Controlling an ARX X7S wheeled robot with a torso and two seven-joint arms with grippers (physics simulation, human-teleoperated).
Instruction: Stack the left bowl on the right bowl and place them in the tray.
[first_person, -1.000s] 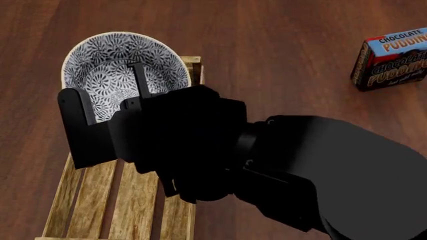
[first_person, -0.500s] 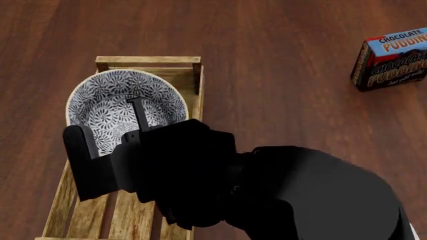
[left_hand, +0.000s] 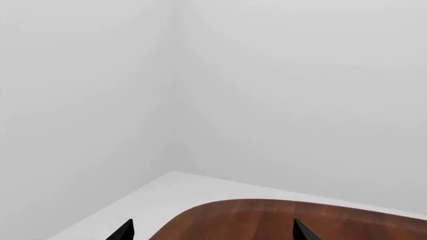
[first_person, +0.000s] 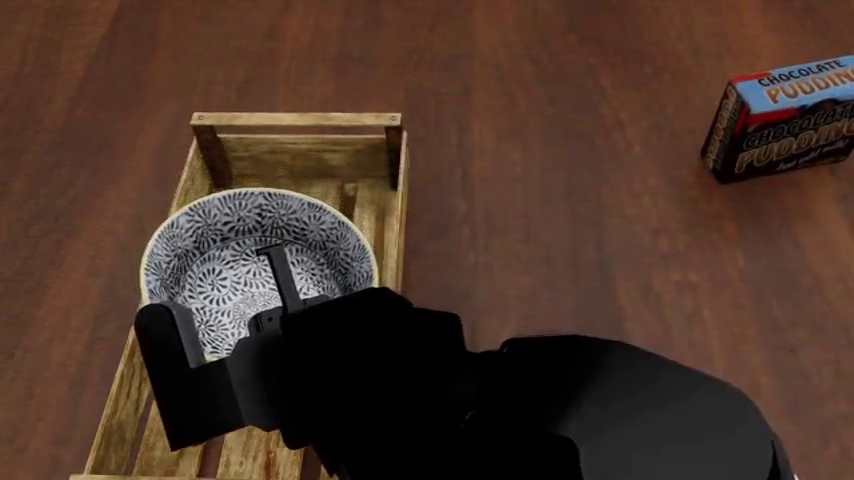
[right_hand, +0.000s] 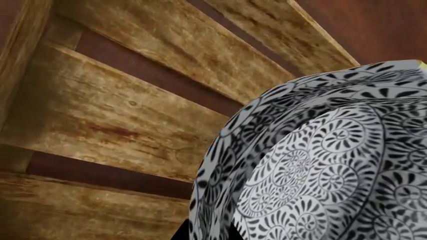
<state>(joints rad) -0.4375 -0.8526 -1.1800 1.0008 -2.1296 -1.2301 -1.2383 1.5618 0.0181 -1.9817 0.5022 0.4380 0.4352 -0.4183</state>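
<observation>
The patterned bowl (first_person: 254, 262) sits within the tray (first_person: 296, 122), toward its far end, with slats close beneath it in the right wrist view. The right gripper (first_person: 234, 315) pinches its near rim, one finger inside. Stacking looks done; release remains. The left gripper (left_hand: 212, 231) hangs spread apart, empty.

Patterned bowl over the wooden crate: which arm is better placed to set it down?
Right. The right claw grips the black-and-white patterned bowl by its rim, above the light slatted wooden tray. The left claw faces a white wall, away from it.
</observation>
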